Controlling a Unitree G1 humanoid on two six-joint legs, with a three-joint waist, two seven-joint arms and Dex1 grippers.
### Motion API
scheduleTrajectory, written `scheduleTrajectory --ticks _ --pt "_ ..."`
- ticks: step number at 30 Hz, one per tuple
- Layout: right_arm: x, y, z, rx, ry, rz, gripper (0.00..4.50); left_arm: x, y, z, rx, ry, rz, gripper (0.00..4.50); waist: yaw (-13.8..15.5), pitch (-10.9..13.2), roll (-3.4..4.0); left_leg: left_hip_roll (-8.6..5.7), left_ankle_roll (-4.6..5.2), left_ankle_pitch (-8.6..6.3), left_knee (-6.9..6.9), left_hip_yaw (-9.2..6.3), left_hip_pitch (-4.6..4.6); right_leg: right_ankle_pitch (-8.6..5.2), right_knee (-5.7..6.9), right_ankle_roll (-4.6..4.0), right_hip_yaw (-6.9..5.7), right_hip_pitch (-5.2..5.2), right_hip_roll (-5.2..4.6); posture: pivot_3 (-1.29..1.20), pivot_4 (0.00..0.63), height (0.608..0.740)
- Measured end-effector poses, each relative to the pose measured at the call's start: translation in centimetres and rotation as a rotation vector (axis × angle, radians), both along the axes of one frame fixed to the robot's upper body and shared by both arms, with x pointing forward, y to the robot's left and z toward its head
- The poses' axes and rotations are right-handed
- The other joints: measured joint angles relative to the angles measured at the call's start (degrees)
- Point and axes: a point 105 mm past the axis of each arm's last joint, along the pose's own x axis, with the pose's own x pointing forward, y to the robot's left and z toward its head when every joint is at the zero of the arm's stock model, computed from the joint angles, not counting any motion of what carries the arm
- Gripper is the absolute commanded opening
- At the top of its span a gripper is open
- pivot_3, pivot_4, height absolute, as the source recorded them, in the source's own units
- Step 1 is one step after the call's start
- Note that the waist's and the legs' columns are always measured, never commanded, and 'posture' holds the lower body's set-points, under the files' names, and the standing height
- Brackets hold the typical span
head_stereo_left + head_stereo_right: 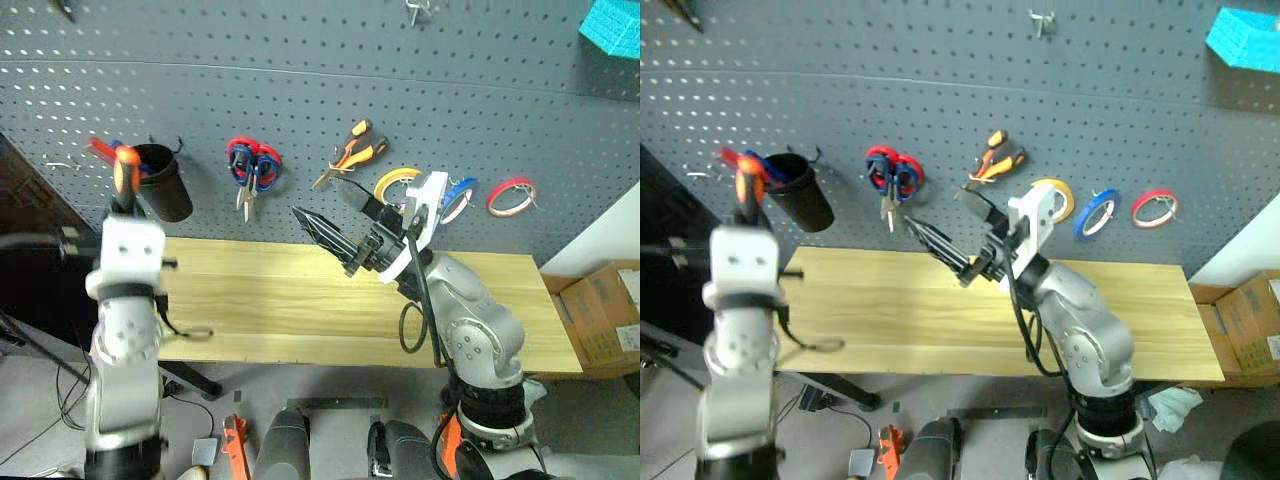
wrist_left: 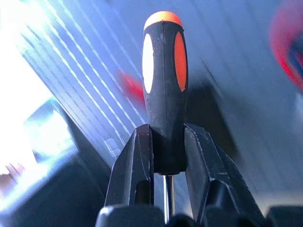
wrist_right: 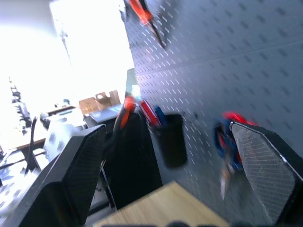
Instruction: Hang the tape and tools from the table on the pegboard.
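Screwdriver (image 2: 163,90) stood handle-up in the left gripper (image 1: 124,205), its fingers clamped on the handle's lower end, shaft pointing down, just beside the black cup (image 1: 163,182) on the pegboard (image 1: 330,110). Right gripper (image 1: 945,245) hung spread and empty above the worktop (image 1: 280,300).

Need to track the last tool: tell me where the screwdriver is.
The screwdriver is clamped handle-up in the left gripper, raised at the pegboard's left side beside the black cup.
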Motion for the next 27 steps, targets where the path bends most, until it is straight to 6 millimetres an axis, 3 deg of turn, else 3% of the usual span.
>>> scheduleTrajectory --ticks 3,6,13,17,22,27 --pt "0.8 0.7 0.6 0.004 -0.025 -0.001 4.50 2.7 0.7 3.8 -0.006 -0.070 -0.020 0.58 0.37 -0.72 -0.20 -0.03 0.04 0.03 0.11 0.17 0.02 0.19 0.01 0.11 0.10 -0.03 -0.03 0.29 0.042 0.740" --pt "1.7 1.0 0.4 -0.008 -0.026 -0.024 4.50 6.1 0.5 5.1 -0.090 -0.053 -0.127 0.58 1.18 -1.49 -0.29 -0.01 0.37 0.27 0.09 0.20 0.02 0.36 0.08 0.41 0.13 -0.09 0.06 0.29 0.039 0.740" --pt "2.7 1.2 0.2 -0.013 -0.036 -0.076 4.50 12.2 0.1 4.9 -0.330 0.052 -0.334 0.58 1.62 -1.62 -0.34 -0.04 0.29 0.24 0.04 0.16 -0.12 0.37 0.24 0.38 0.23 -0.21 0.15 0.25 0.031 0.740" --pt "2.8 1.0 -0.2 -0.016 -0.028 -0.097 4.50 13.4 0.8 5.7 -0.411 0.026 -0.344 0.58 1.72 -1.71 -0.34 -0.05 0.28 0.24 0.06 0.13 -0.10 0.37 0.23 0.38 0.18 -0.17 0.15 0.23 0.038 0.740" --pt "3.2 0.2 -1.3 -0.039 -0.002 -0.140 4.50 14.0 1.6 3.2 -0.469 0.074 -0.308 0.58 1.55 -1.84 -0.36 -0.02 0.29 0.25 0.15 0.19 -0.06 0.38 0.25 0.38 0.25 -0.15 0.16 0.22 0.041 0.740" --pt "3.4 -0.2 -1.5 -0.055 -0.001 -0.159 4.50 13.8 2.1 2.2 -0.490 0.077 -0.286 0.58 1.36 -1.90 -0.37 -0.02 0.30 0.28 0.20 0.22 -0.03 0.38 0.32 0.37 0.32 -0.15 0.16 0.21 0.042 0.740"
